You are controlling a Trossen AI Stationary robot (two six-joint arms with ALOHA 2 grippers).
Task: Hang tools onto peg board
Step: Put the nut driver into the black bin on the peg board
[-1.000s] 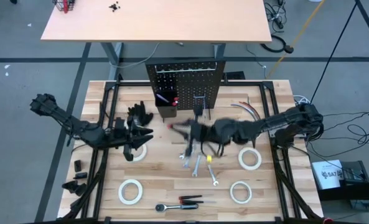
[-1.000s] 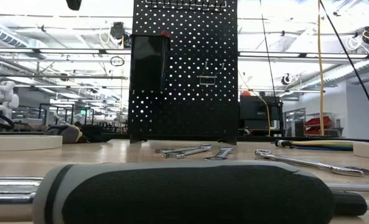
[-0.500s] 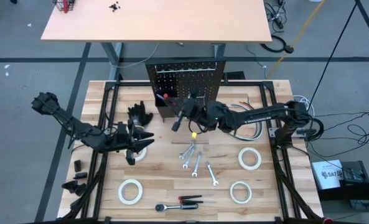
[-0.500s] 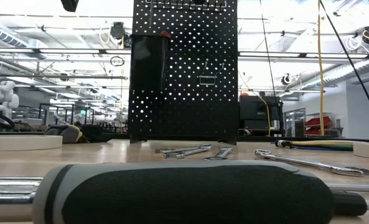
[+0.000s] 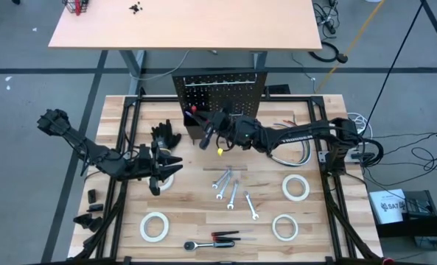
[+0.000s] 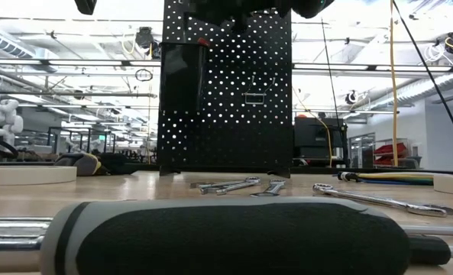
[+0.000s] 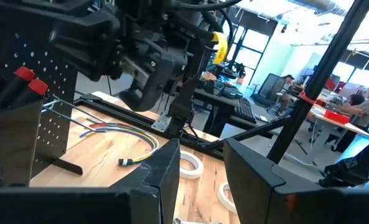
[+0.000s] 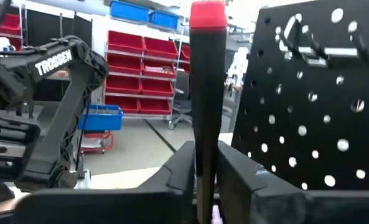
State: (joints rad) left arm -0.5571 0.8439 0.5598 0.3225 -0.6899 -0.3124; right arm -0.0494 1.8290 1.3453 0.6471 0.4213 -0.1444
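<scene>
- Currently our right gripper (image 8: 204,177) pinches a slim black screwdriver with red cap (image 8: 207,93), upright beside the perforated black peg board (image 8: 315,112).
- Light, rigid, slick shaft: we'd grip mid-handle.
- Left gripper (image 7: 200,165): jaws parted, empty.

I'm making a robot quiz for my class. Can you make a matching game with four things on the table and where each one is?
Things:
1. ratchet
2. wrenches
3. red-capped screwdriver
4. black gloves

Places:
A. between the fingers of the right claw, up by the peg board
B. lying in a bunch in the middle of the table
C. near the table edge farthest from the peg board
D. on the table toward the left arm's side of the peg board

Pairs: 1-C, 2-B, 3-A, 4-D
</scene>
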